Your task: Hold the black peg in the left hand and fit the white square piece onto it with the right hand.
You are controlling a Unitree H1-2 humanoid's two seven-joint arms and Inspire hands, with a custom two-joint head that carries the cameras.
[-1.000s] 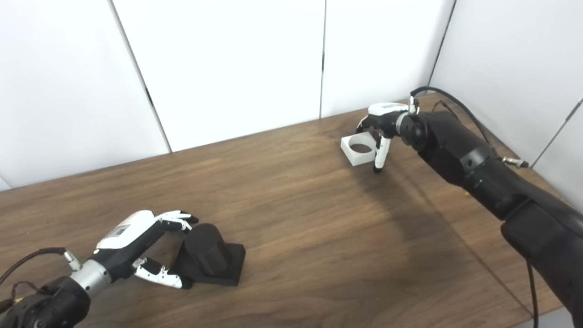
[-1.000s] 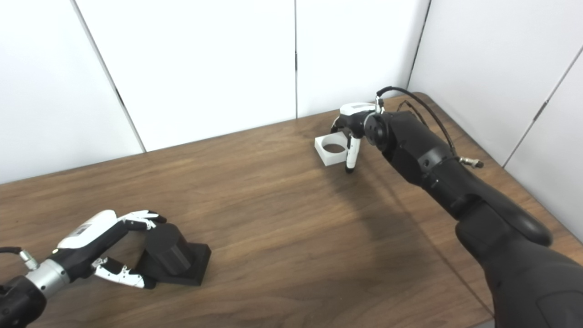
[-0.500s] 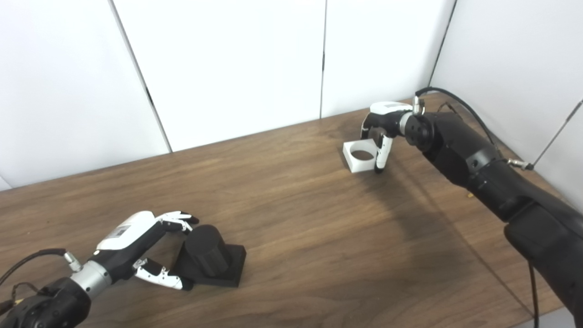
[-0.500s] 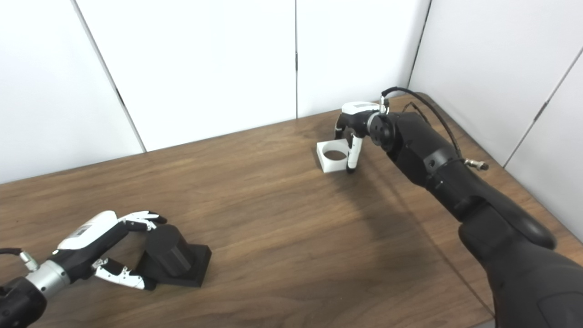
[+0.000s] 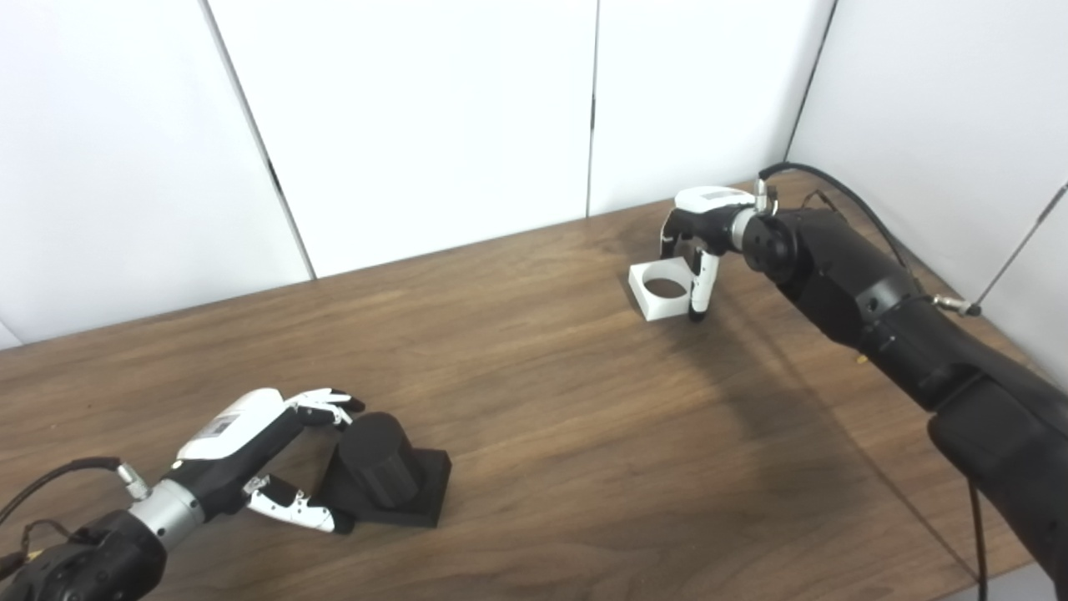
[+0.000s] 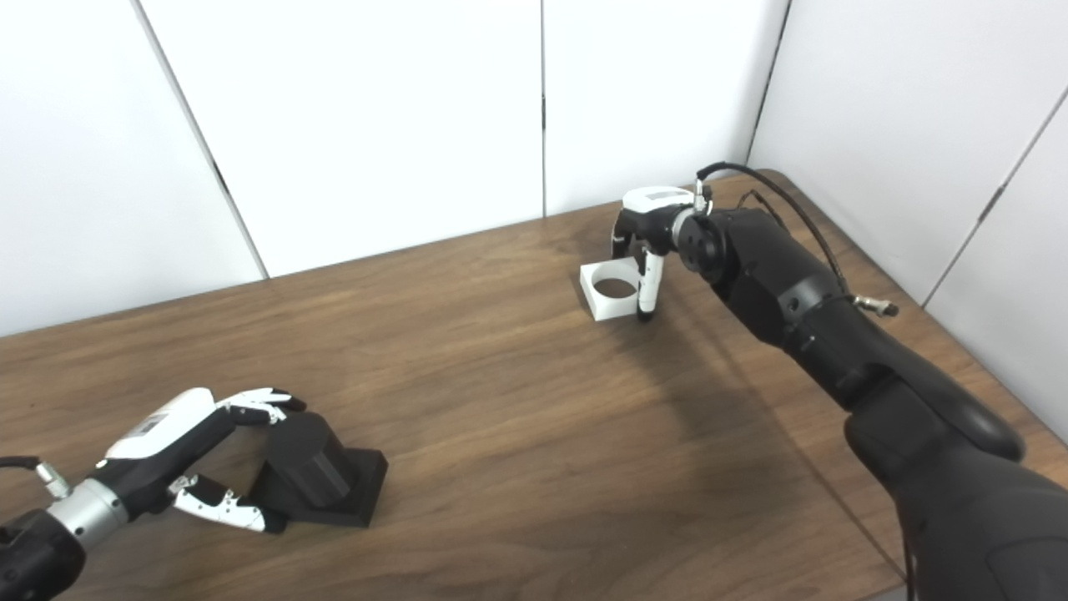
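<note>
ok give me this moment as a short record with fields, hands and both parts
left hand: open, fingers cupped around the black peg, no firm grip visible
black peg: upright on its square base, on the table, near left
right hand: fingers at the white square piece, grasp not clear
white square piece: on the table, far right, round hole facing up

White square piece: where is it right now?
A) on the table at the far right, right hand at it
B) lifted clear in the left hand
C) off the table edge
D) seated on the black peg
A: the white square piece lies flat on the table with the right hand at it, far from the black peg.
</note>
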